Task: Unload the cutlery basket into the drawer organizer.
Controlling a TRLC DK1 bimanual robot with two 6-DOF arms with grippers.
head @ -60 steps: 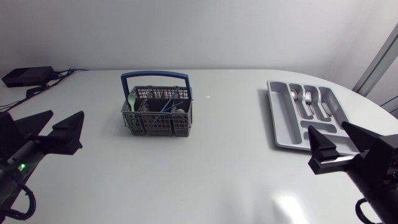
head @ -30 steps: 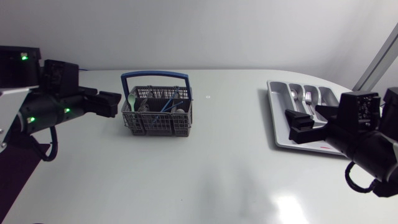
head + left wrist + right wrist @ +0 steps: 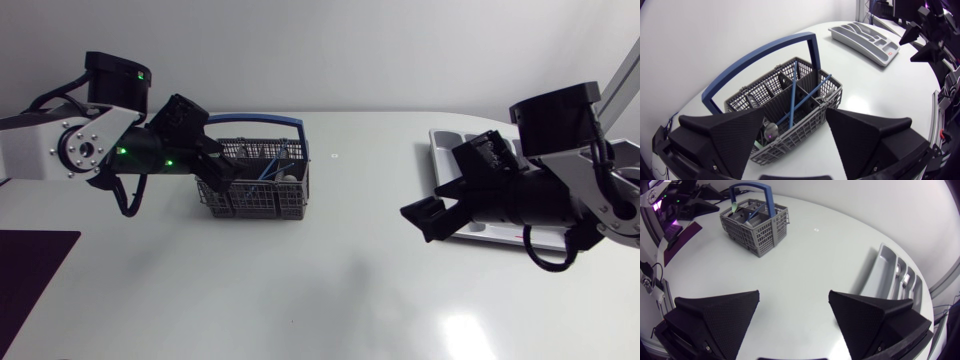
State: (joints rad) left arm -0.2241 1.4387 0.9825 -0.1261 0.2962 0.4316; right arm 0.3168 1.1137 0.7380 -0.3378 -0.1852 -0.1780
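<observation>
Two arms: one comes in from the left and one from the right, both above the white table (image 3: 330, 290).
Left gripper (image 3: 212, 165): it is at the left end of the basket, up close. Its jaws are wide apart and hold nothing. From its own camera the basket sits just ahead of the two fingers.
Right gripper (image 3: 450, 185): it hangs over the table, just left of the drawer organizer. Its jaws are wide apart too, with nothing in them.
Cutlery basket (image 3: 265, 185): grey, with a blue handle (image 3: 255, 121) standing up over it. It sits on the far left part of the table.
Inside the basket: two long blue sticks (image 3: 792, 95) lean across the middle, a spoon (image 3: 770, 131) is at the end nearest the left gripper, and a pale green spoon (image 3: 734, 205) pokes up.
Drawer organizer (image 3: 895, 275): a grey tray on the far right of the table, well apart from the basket. Some shiny cutlery (image 3: 898, 270) lies in its slots.
</observation>
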